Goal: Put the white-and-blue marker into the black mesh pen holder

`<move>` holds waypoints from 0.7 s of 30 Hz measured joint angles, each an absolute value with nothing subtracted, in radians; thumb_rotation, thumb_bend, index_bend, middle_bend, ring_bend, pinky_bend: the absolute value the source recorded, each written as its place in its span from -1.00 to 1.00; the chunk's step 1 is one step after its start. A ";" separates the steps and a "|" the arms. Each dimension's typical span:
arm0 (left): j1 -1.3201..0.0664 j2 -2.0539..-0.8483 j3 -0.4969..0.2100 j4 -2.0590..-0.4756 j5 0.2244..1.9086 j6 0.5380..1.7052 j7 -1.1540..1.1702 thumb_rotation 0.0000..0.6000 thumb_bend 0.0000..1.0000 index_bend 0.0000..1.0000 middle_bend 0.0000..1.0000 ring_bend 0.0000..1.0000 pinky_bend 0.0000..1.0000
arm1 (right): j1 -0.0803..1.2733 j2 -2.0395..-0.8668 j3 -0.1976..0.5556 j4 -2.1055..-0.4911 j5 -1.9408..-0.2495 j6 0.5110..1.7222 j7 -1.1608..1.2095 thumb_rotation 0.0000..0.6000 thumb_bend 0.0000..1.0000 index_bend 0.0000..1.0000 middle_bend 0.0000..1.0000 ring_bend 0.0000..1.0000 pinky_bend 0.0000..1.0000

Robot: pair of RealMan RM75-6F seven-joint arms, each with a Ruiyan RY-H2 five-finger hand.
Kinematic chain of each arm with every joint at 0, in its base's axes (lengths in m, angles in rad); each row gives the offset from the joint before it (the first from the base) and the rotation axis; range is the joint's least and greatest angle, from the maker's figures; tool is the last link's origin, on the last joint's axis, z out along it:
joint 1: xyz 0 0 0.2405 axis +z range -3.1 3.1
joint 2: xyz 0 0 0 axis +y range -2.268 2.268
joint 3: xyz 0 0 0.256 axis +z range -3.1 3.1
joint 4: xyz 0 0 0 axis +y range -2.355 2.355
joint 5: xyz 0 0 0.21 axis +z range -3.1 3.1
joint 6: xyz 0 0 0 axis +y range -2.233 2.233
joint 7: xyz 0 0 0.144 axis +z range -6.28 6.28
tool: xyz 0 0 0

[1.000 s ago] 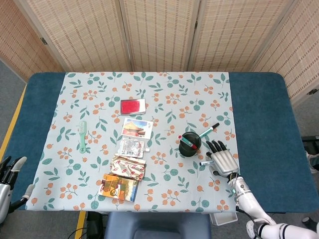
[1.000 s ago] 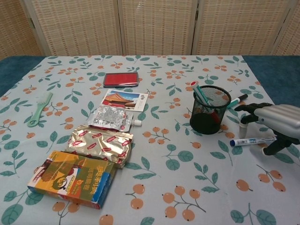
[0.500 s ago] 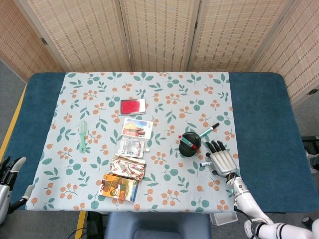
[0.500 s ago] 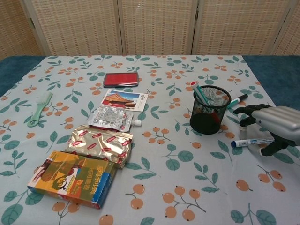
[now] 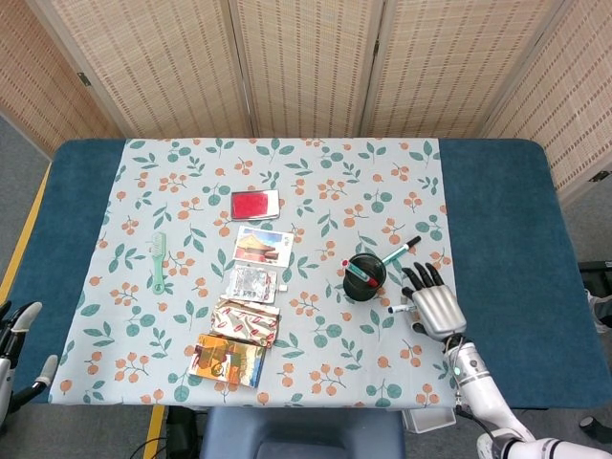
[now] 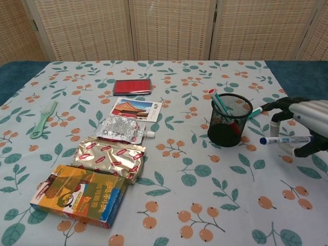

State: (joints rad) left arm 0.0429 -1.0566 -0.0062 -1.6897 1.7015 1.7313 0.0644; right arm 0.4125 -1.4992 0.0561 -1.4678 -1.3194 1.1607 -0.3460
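The marker [image 6: 285,139] is a slim white stick with a dark blue cap at its left end. It lies level and clear of the cloth, held in my right hand [image 6: 306,125] just to the right of the pen holder [image 6: 230,120], its capped tip pointing toward that holder without touching it. My thumb sits under the marker and my dark fingers [image 6: 281,105] arch over it. The holder is a round black mesh cup, upright, with one marker already leaning inside.

My left hand [image 5: 13,330] shows only at the lower left edge of the head view, off the table, holding nothing, fingers apart.

The table [image 5: 502,225] is covered in dark blue, with a pale cloth [image 6: 169,174] printed in green leaves and orange berries spread over it. Woven folding screens [image 5: 306,62] stand behind.

A black-capped marker [image 5: 401,251] lies on the cloth just behind the holder, near my fingertips. Well to the left lie a red case [image 6: 132,86], a picture card [image 6: 136,108], a silver pouch [image 6: 121,128], a gold packet [image 6: 110,158], a colourful box [image 6: 79,193] and a green comb [image 6: 43,119].
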 measured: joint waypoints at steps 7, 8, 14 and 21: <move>0.036 -1.068 -0.006 -1.694 1.700 1.710 0.096 1.00 -0.19 -0.87 -0.67 -0.91 -0.47 | 0.352 -1.315 0.062 -1.668 -1.403 1.282 -0.139 1.00 -0.02 0.11 -0.77 -1.00 -1.00; 0.035 -1.071 -0.005 -1.695 1.699 1.706 0.102 1.00 -0.19 -0.87 -0.67 -0.91 -0.47 | 0.347 -1.302 0.065 -1.685 -1.411 1.290 -0.100 1.00 -0.03 0.11 -0.77 -1.00 -1.00; 0.033 -1.073 -0.003 -1.697 1.700 1.700 0.106 1.00 -0.19 -0.87 -0.67 -0.91 -0.47 | 0.345 -1.286 0.104 -1.752 -1.423 1.299 0.173 1.00 -0.06 0.11 -0.78 -1.00 -1.00; 0.033 -1.063 -0.006 -1.694 1.692 1.702 0.076 1.00 -0.19 -0.87 -0.67 -0.91 -0.47 | 0.413 -1.461 0.191 -1.717 -1.338 1.232 0.273 1.00 -0.08 0.11 -0.80 -1.00 -1.00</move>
State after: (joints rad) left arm 0.0332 -1.0627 -0.0061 -1.6942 1.6919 1.7019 0.0762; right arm 0.4132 -1.4607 0.1908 -1.7171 -1.3379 1.2323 0.2734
